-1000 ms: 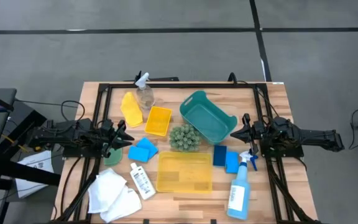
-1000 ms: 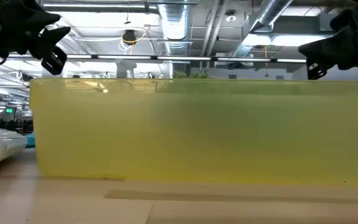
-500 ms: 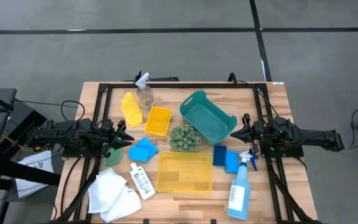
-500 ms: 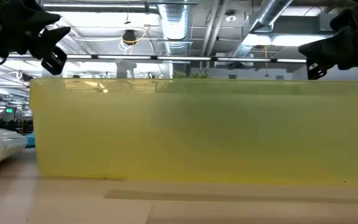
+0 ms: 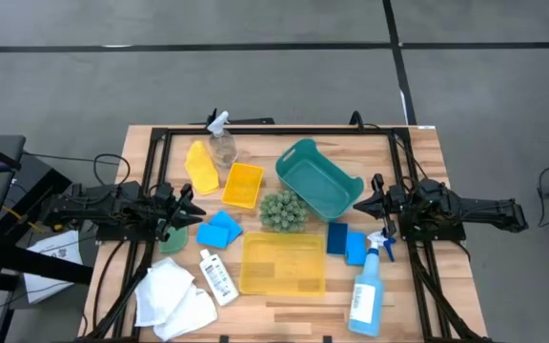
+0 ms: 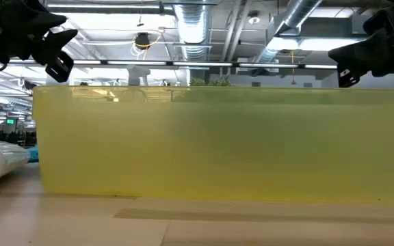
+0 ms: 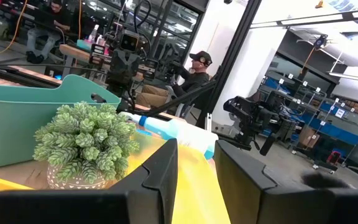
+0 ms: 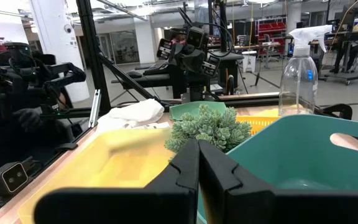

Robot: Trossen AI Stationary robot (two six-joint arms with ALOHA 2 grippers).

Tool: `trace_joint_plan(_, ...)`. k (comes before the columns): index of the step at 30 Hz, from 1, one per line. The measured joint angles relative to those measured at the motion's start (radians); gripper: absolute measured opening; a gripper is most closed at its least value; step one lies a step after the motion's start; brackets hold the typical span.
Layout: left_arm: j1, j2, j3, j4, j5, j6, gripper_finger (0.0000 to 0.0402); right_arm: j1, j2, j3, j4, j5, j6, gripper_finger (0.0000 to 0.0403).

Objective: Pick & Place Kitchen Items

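both arms hover at the table's sides, nothing held: left gripper (image 5: 195, 211) slightly spread just beside the sponges (image 5: 219, 229), right gripper (image 5: 361, 203) pressed together. left should widen before descending.

2 spray bottles (image 5: 369, 286), 4 blue sponges (image 5: 219, 230), 2 yellow bins (image 5: 283, 264), perhaps 2 white cloths (image 5: 172, 292)

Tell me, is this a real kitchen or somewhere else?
Probably a robot lab or workshop, not a kitchen. Bare pipes and ducts run across the ceiling, other robot rigs stand on benches behind, and the wooden table sits on a plain grey floor.
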Motion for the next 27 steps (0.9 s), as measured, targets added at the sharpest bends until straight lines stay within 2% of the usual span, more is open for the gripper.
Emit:
trace_joint_plan(9, 0.000, 0.000, 0.000, 0.000, 0.000, 0.000, 0.0104, 0.000, 0.000, 0.000, 0.000, 0.000, -0.008, 0.0000)
trace_joint_plan(12, 0.000, 0.000, 0.000, 0.000, 0.000, 0.000, 0.0104, -0.003, 0.000, 0.000, 0.000, 0.002, -0.129, 0.0000)
trace_joint_plan(17, 0.000, 0.000, 0.000, 0.001, 0.000, 0.000, 0.0104, -0.003, 0.000, -0.002, 0.021, 0.025, -0.154, 0.0000)
trace_joint_plan(19, 0.000, 0.003, 0.000, 0.041, -0.005, 0.000, 0.0104, -0.003, 0.000, -0.002, 0.066, 0.028, -0.082, 0.0000)
trace_joint_plan(22, 0.000, 0.004, 0.000, 0.134, -0.005, 0.000, 0.0104, 0.003, 0.000, -0.002, 0.123, 0.028, 0.125, 0.0000)
trace_joint_plan(27, 0.000, 0.006, 0.000, 0.285, -0.007, 0.000, 0.0104, -0.002, 0.000, -0.002, 0.226, 0.028, 0.179, 0.0000)
